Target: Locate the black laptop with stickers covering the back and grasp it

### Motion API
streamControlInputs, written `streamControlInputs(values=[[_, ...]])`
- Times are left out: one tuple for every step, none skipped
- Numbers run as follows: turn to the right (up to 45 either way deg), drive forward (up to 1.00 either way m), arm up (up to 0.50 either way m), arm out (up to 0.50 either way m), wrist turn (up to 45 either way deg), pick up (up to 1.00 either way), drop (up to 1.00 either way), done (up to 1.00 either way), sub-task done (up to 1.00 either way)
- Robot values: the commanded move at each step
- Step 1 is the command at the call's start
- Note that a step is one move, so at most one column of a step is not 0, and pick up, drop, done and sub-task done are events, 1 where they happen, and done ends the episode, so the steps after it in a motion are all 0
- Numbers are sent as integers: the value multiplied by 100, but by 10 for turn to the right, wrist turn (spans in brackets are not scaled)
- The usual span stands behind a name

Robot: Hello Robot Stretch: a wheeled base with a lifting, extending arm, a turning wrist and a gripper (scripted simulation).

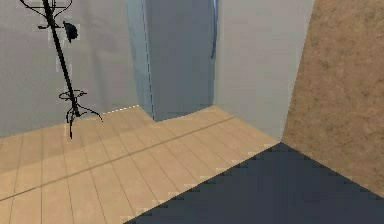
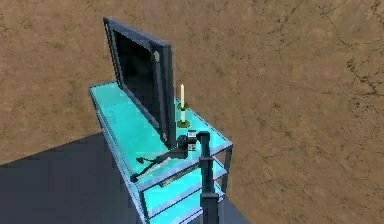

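Brown rough wall [image 2: 300, 70] backs a cyan glass stand [image 2: 108, 100], with dark floor [image 2: 50, 185] in front. Gripper [image 2: 140, 168] is at the stand's front corner. Only bare glass top and floor lie behind its far end, so it holds nothing; how far it is open can't be told. Arm [image 2: 205, 185] comes up from the bottom edge. 1 white candle [image 2: 183, 98] stands near the wrist, beside 1 big dark flat screen [image 2: 140, 62] upright on the stand. Laptop: can't tell where it is. Forward view: black coat rack [image 1: 65, 60], blue-grey fridge [image 1: 180, 55], light wood floor [image 1: 90, 160], dark rug [image 1: 280, 190].
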Motion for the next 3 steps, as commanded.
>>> streamControlInputs(values=[[0, 0, 0, 0, 420, 0, 0, 0, 0], [0, 0, -30, 0, 0, 0, 0, 0, 0], [0, 0, 0, 0, 0, 100, 0, 0, 0]])
